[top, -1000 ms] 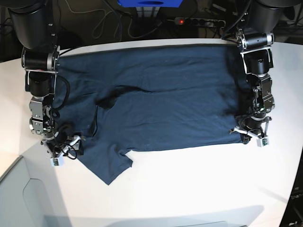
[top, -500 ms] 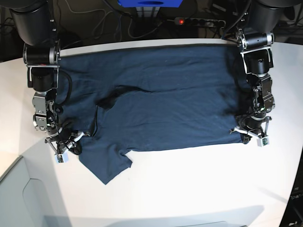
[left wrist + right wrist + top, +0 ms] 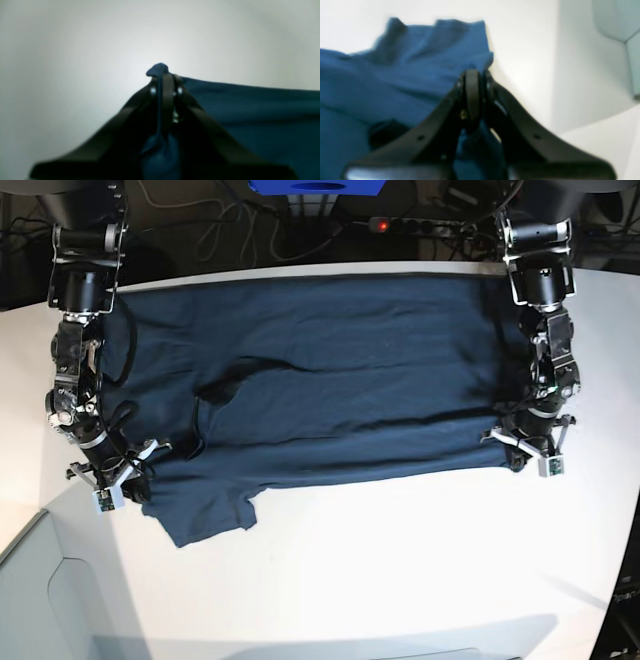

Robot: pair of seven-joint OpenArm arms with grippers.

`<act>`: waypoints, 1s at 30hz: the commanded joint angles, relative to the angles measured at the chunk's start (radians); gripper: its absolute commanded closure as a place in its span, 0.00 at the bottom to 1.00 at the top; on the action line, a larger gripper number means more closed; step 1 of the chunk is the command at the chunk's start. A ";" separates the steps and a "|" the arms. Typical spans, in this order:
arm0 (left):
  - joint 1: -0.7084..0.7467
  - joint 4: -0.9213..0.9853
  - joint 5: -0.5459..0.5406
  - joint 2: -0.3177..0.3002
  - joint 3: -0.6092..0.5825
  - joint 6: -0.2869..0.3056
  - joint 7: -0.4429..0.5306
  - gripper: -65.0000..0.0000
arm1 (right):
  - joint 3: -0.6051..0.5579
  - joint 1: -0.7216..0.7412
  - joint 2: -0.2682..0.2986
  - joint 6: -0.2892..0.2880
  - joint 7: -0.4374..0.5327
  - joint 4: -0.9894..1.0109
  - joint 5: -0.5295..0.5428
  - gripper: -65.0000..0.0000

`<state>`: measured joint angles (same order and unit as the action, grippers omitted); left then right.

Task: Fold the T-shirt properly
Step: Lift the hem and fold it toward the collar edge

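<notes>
The dark navy T-shirt (image 3: 330, 370) lies spread across the white table (image 3: 400, 580), with one short sleeve (image 3: 205, 520) sticking out at the near left. On the base view's right, my left gripper (image 3: 528, 452) is shut on the shirt's near right corner. In the left wrist view a nub of the T-shirt (image 3: 158, 69) pokes out past the left gripper (image 3: 163, 82). My right gripper (image 3: 112, 480) is shut on the shirt's edge beside the sleeve. The right wrist view shows the T-shirt (image 3: 382, 75) bunched around the closed right gripper (image 3: 473, 82).
A power strip (image 3: 415, 225) with a red light, cables and a blue object (image 3: 320, 185) lie behind the table's far edge. A pale grey panel (image 3: 40, 600) borders the table's near left corner. Bare white tabletop stretches in front of the shirt.
My right gripper has closed on the shirt's edge by the sleeve. Both arms have drawn toward the back, pulling the near hem and the sleeve with them.
</notes>
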<state>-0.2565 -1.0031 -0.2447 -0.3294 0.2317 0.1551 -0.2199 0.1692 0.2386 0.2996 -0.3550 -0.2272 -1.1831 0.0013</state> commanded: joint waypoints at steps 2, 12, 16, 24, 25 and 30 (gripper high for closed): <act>0.006 -0.081 -0.011 -0.017 0.015 0.002 0.033 1.00 | 0.043 -0.018 0.019 0.004 0.019 -0.077 0.004 1.00; 0.064 -0.279 -0.012 0.022 0.208 0.010 -0.088 1.00 | 0.089 -0.129 0.017 0.004 0.021 -0.194 0.006 1.00; 0.096 -0.328 -0.012 0.034 0.228 0.010 -0.102 1.00 | 0.112 -0.158 0.016 0.004 0.021 -0.217 0.009 1.00; 0.148 -0.340 -0.012 0.036 0.229 0.010 -0.097 1.00 | 0.114 -0.192 0.017 0.004 0.028 -0.212 0.009 1.00; 0.158 -0.342 -0.012 0.036 0.229 0.010 -0.095 1.00 | 0.114 -0.195 0.017 0.004 0.028 -0.214 0.009 1.00; 0.171 -0.349 -0.012 0.036 0.234 0.010 -0.095 1.00 | 0.114 -0.212 0.017 0.004 0.028 -0.214 0.009 1.00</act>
<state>-0.0715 -1.3281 -0.2569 -0.2741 0.4553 0.1730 -0.3424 0.2737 0.0200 0.2989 -0.3573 -0.2203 -1.3792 0.0044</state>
